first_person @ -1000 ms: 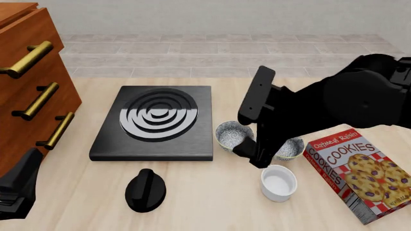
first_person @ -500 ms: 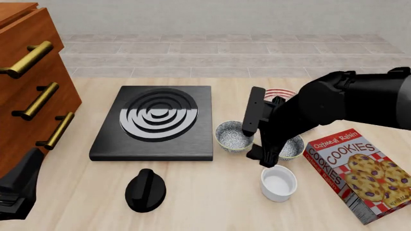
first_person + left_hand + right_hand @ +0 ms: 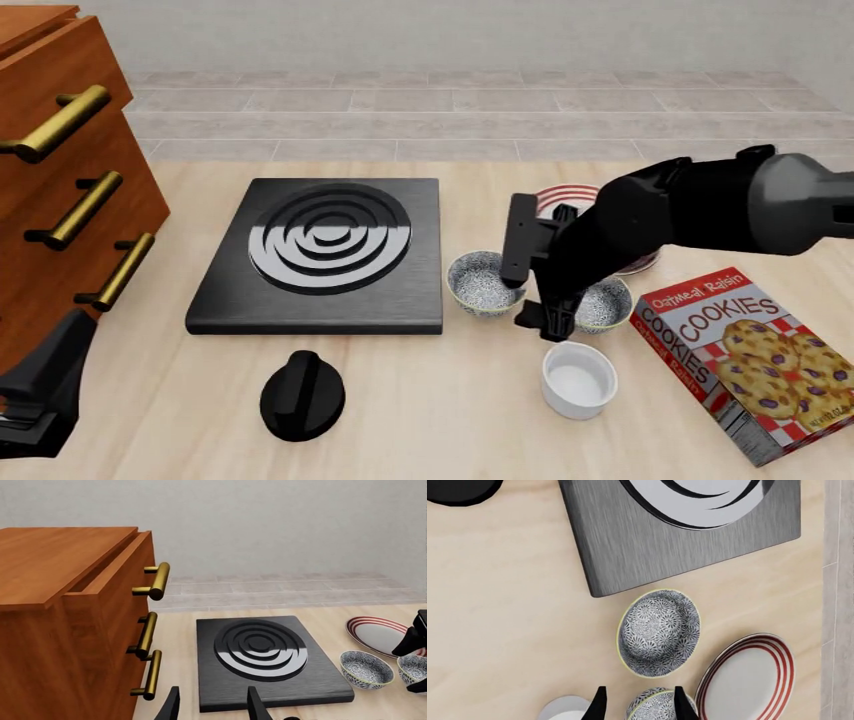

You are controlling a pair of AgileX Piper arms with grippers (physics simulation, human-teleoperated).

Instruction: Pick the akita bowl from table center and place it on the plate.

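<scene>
We read one printed item only: the cookie box [image 3: 750, 361] at the right of the front view carries "Oatmeal Raisin" in small yellow script and "COOKIES" in large letters beneath it on its face. "COOKIES" repeats along its side panel. Other print on the box is too small to read.

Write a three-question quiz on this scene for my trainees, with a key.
1. True or false: the plate has nothing on it.
2. In the right wrist view, what shows between the fingers of the right pincer? A) a speckled bowl B) a cookie box C) a black knob
3. Is the left pincer open or shut?

Key: 1 true; 2 A; 3 open.
</scene>
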